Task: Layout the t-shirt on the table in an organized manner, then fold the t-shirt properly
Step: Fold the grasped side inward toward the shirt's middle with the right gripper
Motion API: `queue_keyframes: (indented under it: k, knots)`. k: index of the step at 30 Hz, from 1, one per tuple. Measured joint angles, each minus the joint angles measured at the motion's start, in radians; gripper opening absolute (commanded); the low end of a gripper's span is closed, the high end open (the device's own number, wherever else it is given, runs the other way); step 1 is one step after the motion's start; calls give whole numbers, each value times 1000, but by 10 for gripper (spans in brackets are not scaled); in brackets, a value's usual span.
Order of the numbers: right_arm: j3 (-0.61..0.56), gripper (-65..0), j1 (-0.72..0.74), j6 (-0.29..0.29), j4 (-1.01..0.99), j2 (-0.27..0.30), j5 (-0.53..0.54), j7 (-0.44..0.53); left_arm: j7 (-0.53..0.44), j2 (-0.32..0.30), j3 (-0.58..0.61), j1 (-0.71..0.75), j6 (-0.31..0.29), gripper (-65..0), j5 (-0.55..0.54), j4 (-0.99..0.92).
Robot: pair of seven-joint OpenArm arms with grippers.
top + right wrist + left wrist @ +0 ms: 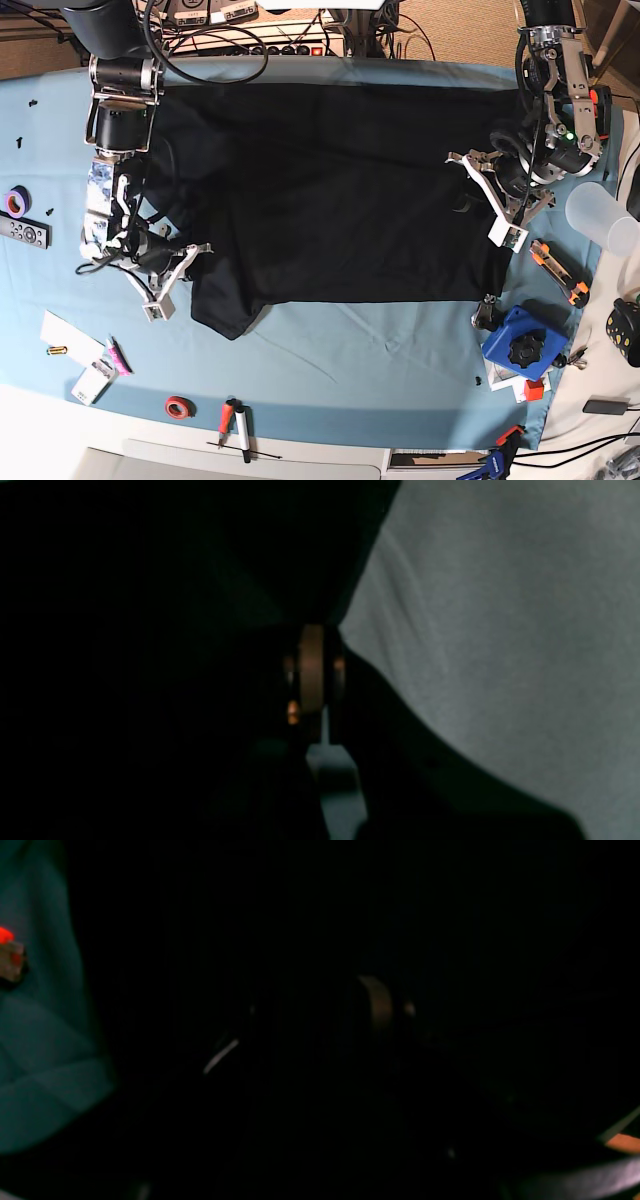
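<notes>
The black t-shirt lies spread across the light blue table, plain side up, with one sleeve hanging toward the front left. My right gripper is at the shirt's left edge. In the right wrist view its fingertips are closed on the black cloth. My left gripper is at the shirt's right edge. The left wrist view is almost all dark cloth, and the gripper is partly open in it.
A clear plastic cup, an orange cutter and a blue tool sit at the right. A remote and purple tape sit at the left. Red tape and a marker lie at the front.
</notes>
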Motion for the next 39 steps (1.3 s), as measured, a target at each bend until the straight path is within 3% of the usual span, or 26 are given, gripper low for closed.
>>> queue_keyframes:
  k: [4, 10, 14, 21, 27, 32, 39]
  knots:
    - [0, -650, 11, -71, 66, -1, -108, -7, 0, 0, 0, 0, 0, -392, 0, 0]
    - [0, -650, 25, -103, 262, -2, -216, -13, 0, 0, 0, 0, 0, -392, 0, 0]
    - [-21, -650, 26, -92, 406, 4, -237, -111, 0, 0, 0, 0, 0, -392, 0, 0]
    - [-299, -650, 23, -92, 469, 5, -224, -279, 0, 0, 0, 0, 0, -392, 0, 0]
    - [-536, -650, 21, -96, 469, 7, -294, -309, 0, 0, 0, 0, 0, -392, 0, 0]
    - [-640, -465, 18, -94, 469, 10, -293, -305, 0, 0, 0, 0, 0, -392, 0, 0]
    - [-697, -459, 3, -96, 469, 4, -265, -283, 0, 0, 0, 0, 0, -392, 0, 0]
